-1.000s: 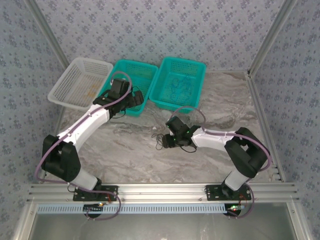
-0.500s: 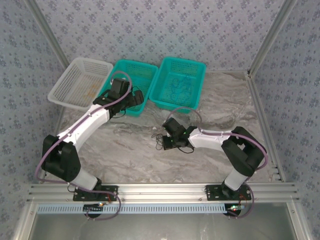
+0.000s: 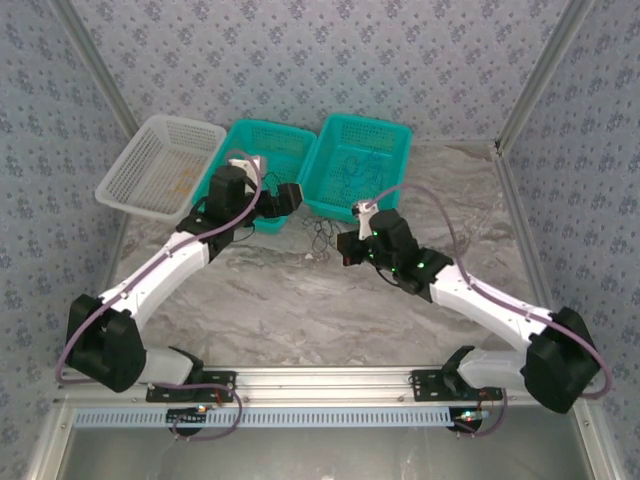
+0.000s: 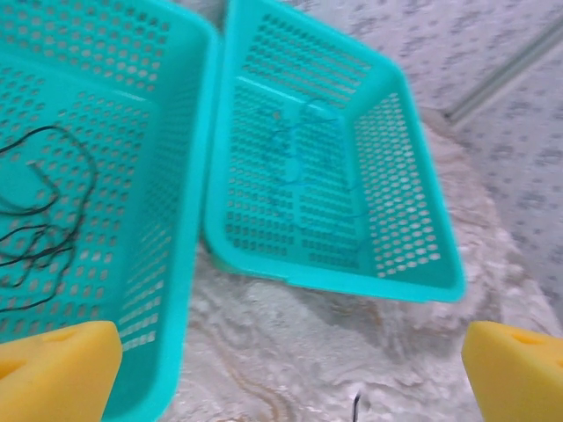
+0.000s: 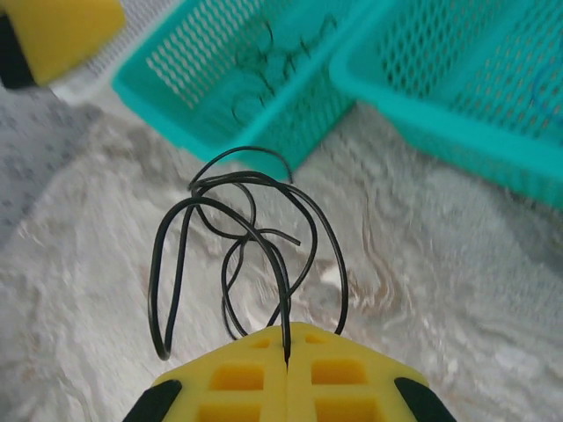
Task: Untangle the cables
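**Asker:** Where are the cables?

**Describer:** One black cable (image 5: pixel 249 251) is caught in the right gripper (image 5: pixel 287 365), near the middle of the marble tabletop (image 3: pixel 300 310) and toward its far edge. In the right wrist view the two yellow fingers (image 5: pixel 233 380) are pressed together. The wire runs into the seam between them and rises from there in several loose loops. I cannot tell whether the loops touch the tabletop.

**Asker:** And the others?

**Describer:** Three baskets line the far edge. A white basket (image 3: pixel 130 175) sits at the far left corner, with what looks like a faint orange-yellow strand (image 3: pixel 180 184) on its floor. Next to it is the middle teal basket (image 4: pixel 189 176), which holds a second black cable (image 4: pixel 40 211) in thin curls. Just beside that is the right teal basket (image 4: pixel 413 229), with a blue cable (image 4: pixel 295 149) lying on its floor.

**Asker:** What is the left arm doing?

**Describer:** The left gripper (image 3: pixel 290 197) hangs over the near rim of the middle teal basket. It is spread wide and holds nothing. In its wrist view the yellow fingertips (image 4: pixel 54 369) sit at the two bottom corners, with tabletop and both teal baskets between them. A short bit of black wire shows at the bottom edge.

**Asker:** How close are the two grippers?

**Describer:** Near each other but apart. The held loops lie between them.
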